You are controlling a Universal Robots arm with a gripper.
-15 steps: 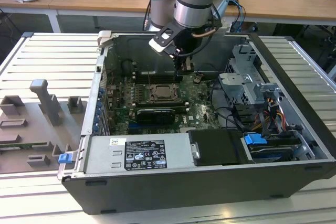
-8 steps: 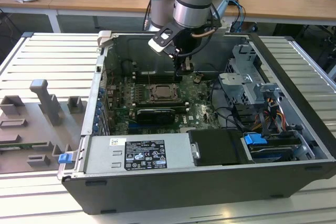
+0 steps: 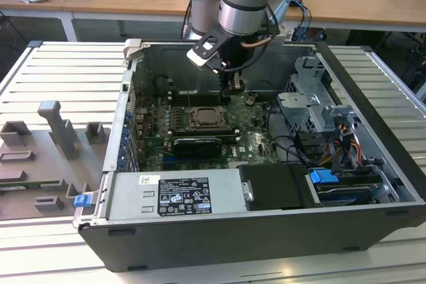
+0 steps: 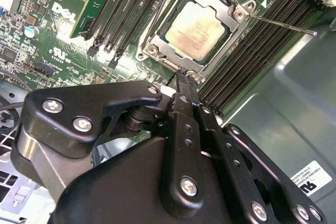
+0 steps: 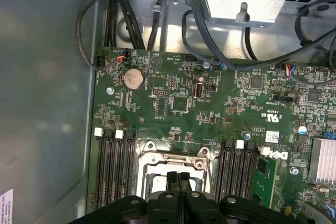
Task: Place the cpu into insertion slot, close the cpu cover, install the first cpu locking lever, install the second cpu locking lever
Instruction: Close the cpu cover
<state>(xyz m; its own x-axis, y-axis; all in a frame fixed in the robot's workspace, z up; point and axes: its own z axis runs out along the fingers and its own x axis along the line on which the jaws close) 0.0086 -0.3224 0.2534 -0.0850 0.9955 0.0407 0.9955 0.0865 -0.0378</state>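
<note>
In the second wrist view the cpu (image 4: 197, 29) lies flat in the insertion slot (image 3: 203, 119), its pale metallic top showing through the window of the cpu cover (image 4: 223, 45), which lies down around it. One thin locking lever (image 4: 283, 25) sticks out sideways over the memory slots. Another thin lever (image 4: 154, 22) runs along the socket's opposite side. My gripper (image 4: 181, 77) is shut with nothing between its fingers, the tip just off a corner of the socket frame. In the first wrist view the gripper (image 5: 178, 178) sits over the socket's near edge (image 5: 173, 162). In the exterior view the gripper (image 3: 229, 91) hangs just behind the socket.
Black memory slots (image 4: 247, 51) flank the socket on both sides. A grey power supply box (image 3: 180, 194) lines the case's front, and a drive cage (image 3: 313, 98) with cables stands on the exterior view's right. The grey case wall (image 5: 47, 103) is close. A coin battery (image 5: 133, 78) sits on the board.
</note>
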